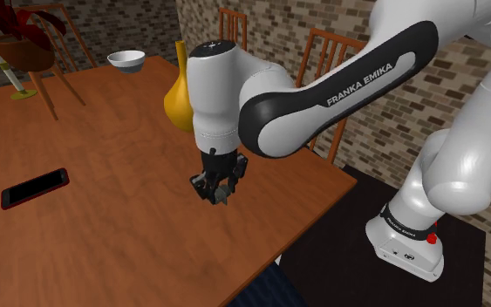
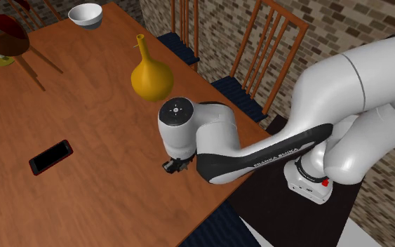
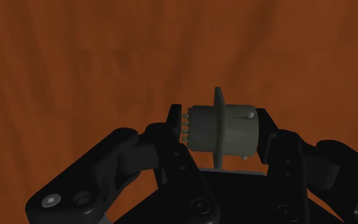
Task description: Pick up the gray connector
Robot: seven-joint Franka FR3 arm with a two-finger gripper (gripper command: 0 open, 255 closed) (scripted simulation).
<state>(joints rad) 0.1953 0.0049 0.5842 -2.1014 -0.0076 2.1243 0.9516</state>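
Observation:
The gray connector (image 3: 222,130), a short cylinder with a flange and a toothed end, lies crosswise between my black fingers. My gripper (image 3: 219,135) is shut on it, one finger on each end. In the shoulder view the gripper (image 1: 217,188) points down over the wooden table (image 1: 104,227), near its edge closest to the stand, and a gray bit of the connector (image 1: 225,194) shows at the fingertips. In the second exterior view the gripper (image 2: 175,166) is mostly hidden under the white wrist.
A yellow vase (image 1: 179,100) stands just behind the arm's wrist. A red-edged phone (image 1: 34,188) lies toward the shoulder view's left. A white bowl (image 1: 126,60) sits at the far end. Wooden chairs (image 1: 335,52) line the brick-wall side.

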